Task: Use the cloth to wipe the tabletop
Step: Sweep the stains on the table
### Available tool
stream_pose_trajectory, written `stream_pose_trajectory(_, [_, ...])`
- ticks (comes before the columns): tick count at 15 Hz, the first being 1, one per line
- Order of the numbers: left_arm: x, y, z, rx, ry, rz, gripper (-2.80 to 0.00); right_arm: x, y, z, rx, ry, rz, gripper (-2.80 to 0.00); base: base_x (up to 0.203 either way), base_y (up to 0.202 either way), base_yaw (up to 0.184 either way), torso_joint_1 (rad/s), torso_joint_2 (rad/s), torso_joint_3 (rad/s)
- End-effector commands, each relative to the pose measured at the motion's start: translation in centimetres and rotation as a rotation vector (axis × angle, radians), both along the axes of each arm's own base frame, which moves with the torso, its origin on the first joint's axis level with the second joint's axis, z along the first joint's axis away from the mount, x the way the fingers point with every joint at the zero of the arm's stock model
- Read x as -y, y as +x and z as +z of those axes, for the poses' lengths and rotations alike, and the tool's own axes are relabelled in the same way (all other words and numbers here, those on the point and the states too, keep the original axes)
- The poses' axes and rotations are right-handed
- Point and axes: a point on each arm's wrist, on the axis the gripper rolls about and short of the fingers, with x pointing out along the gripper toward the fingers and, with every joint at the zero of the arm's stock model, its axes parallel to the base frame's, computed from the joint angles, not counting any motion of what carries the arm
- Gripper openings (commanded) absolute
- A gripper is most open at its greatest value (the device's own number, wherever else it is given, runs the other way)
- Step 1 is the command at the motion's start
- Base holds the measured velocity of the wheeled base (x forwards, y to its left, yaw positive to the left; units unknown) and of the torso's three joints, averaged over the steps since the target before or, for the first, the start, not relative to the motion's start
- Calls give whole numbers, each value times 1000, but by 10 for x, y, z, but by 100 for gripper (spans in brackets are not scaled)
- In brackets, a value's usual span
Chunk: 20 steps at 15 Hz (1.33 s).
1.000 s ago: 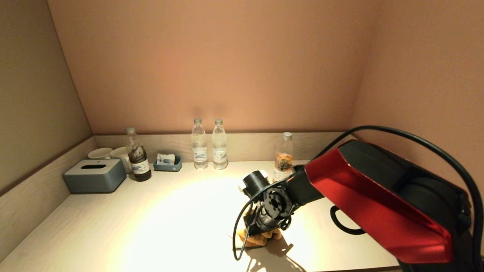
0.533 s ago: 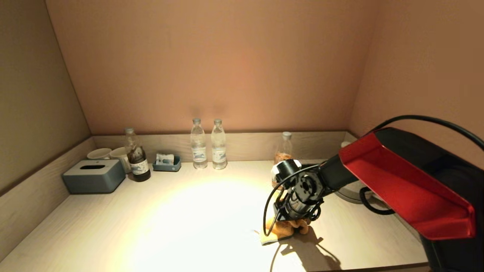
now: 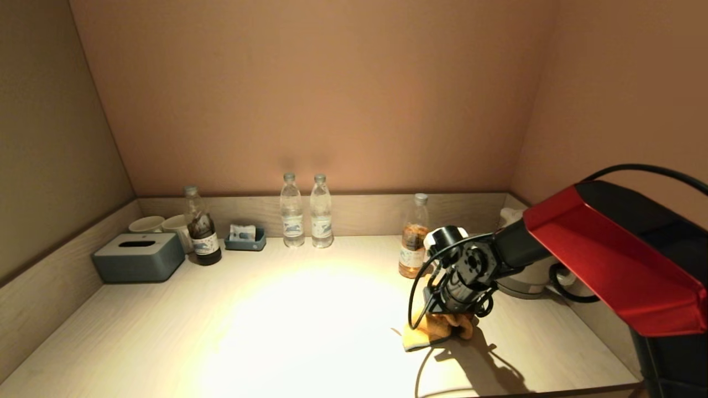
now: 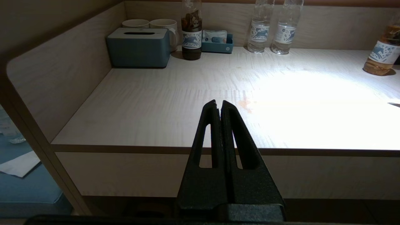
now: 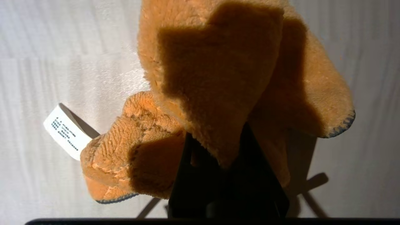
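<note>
Pressing down on an orange cloth (image 3: 437, 330), the right gripper (image 3: 449, 316) is clamping the fleecy fabric between its fingers on the right side of a pale wooden tabletop (image 3: 276, 326). In the right wrist view, the cloth (image 5: 218, 93) is bunching up around the dark fingers, and a white care label (image 5: 64, 131) is sticking out from one fold and lying against the wood. The cloth is sitting near the front of the table, in front of a bottle of amber liquid (image 3: 415, 237) and just beside a pale kettle (image 3: 525, 271), which is partly hidden by the red arm.

The left gripper (image 4: 218, 104) is hanging parked before the table's front edge, its two fingers pressed together with nothing between them.

Along the back wall, two clear water bottles (image 3: 305, 211) are standing side by side. Farther left, a small blue tray (image 3: 245, 241), a bottle of dark liquid (image 3: 202, 229), two white cups (image 3: 160, 225) and a grey tissue box (image 3: 138, 257) are grouping in the corner. A bright pool of light is falling across the middle of the table.
</note>
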Motion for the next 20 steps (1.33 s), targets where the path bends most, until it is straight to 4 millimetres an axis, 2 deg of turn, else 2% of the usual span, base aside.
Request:
stream_pose_trajectory(1, [0, 0, 0, 2, -1, 1, -280, -6, -2, -2, -4, 1, 15, -280, 0, 0, 0, 0, 0, 0])
stream_pose_trajectory(5, [0, 0, 0, 2, -1, 1, -280, -81, -25, 1, 0, 50, 224, -280, 0, 0, 0, 0, 0, 0])
stream_pose_trajectory(8, [0, 0, 0, 1, -1, 1, -280, -127, -32, 11, 44, 106, 350, -280, 0, 0, 0, 0, 0, 0])
stream_pose_trajectory(14, [0, 0, 0, 1, -1, 1, -280, -193, -26, 5, 111, 128, 501, -280, 0, 0, 0, 0, 0, 0])
stream_pose_trajectory(16, [0, 0, 0, 1, -1, 1, -280, -207, -23, 2, 137, 121, 552, -280, 0, 0, 0, 0, 0, 0])
stream_pose_trajectory(18, [0, 0, 0, 2, -1, 1, -280, -210, -22, 0, 146, 113, 573, -280, 0, 0, 0, 0, 0, 0])
stream_pose_trajectory(20, [0, 0, 0, 2, -1, 1, -280, -224, -16, 1, 195, 114, 618, -280, 0, 0, 0, 0, 0, 0])
